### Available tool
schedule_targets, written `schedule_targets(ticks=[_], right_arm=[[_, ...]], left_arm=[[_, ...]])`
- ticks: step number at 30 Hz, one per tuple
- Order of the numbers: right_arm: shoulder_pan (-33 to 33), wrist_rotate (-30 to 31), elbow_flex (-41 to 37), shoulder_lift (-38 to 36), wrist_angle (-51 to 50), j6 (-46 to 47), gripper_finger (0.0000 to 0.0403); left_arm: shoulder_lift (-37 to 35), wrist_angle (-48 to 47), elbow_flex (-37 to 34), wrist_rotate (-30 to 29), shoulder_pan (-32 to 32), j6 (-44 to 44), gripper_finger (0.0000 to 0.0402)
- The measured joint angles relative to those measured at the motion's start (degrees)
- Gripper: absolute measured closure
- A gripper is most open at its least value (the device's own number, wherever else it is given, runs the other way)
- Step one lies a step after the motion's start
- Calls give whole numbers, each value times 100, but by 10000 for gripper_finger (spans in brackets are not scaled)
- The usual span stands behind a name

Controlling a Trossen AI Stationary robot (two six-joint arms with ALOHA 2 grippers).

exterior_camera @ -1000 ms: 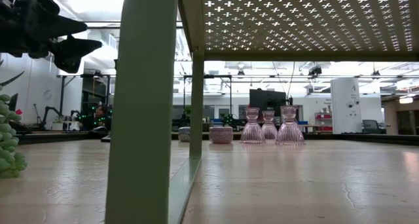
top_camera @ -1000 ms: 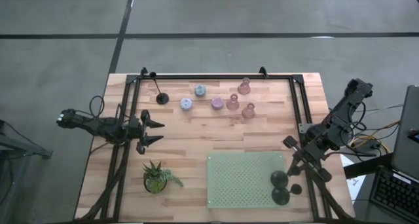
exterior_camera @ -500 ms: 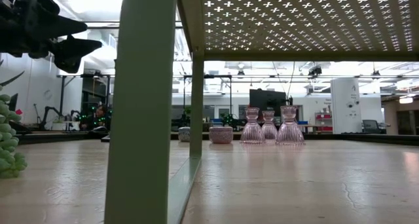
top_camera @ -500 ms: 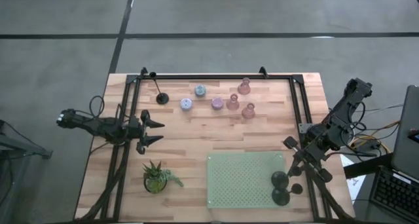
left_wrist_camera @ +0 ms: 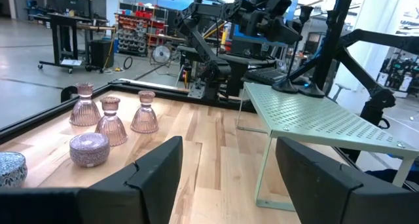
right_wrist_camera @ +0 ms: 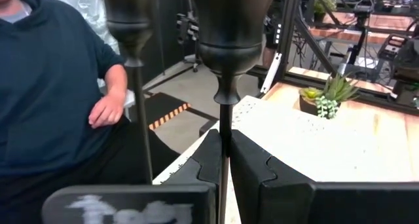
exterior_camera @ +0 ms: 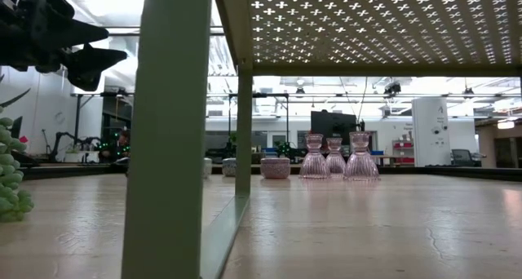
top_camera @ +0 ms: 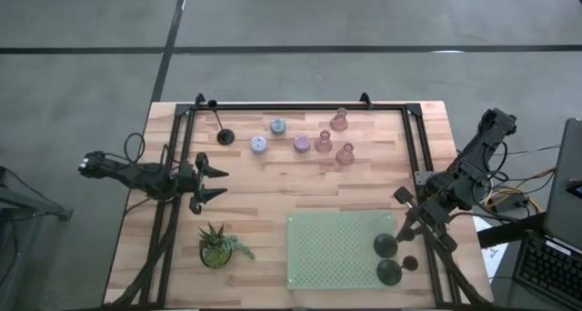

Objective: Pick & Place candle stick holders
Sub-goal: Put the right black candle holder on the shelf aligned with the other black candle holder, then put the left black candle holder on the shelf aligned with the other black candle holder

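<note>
Right wrist view: a black candle stick holder (right_wrist_camera: 224, 129) has its thin stem clamped between the right gripper (right_wrist_camera: 224, 160) fingers, above the green perforated shelf (top_camera: 333, 247) corner. A second black holder (top_camera: 389, 271) stands beside. Left gripper (top_camera: 215, 183) hovers open.

Potted plant (top_camera: 218, 246) beside perforated green stand (top_camera: 336, 247); seated person (right_wrist_camera: 52, 86).

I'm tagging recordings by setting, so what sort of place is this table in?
Most likely a robotics lab or workshop. Beyond the wooden table the left wrist view shows a big open hall with a parts shelf and another robot arm. A seated person watches from beside the table.
</note>
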Motion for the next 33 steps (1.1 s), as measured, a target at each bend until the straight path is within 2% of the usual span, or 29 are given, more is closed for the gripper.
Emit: schedule_targets(ticks=[21,33], right_arm=[[-1,-37,-7,-166,-72,91,387],[-1,-31,18,-176,-280,246,311]], left_arm=[[-1,0,0,1,1,0,152],[-2,-1,0,1,0,0,152]])
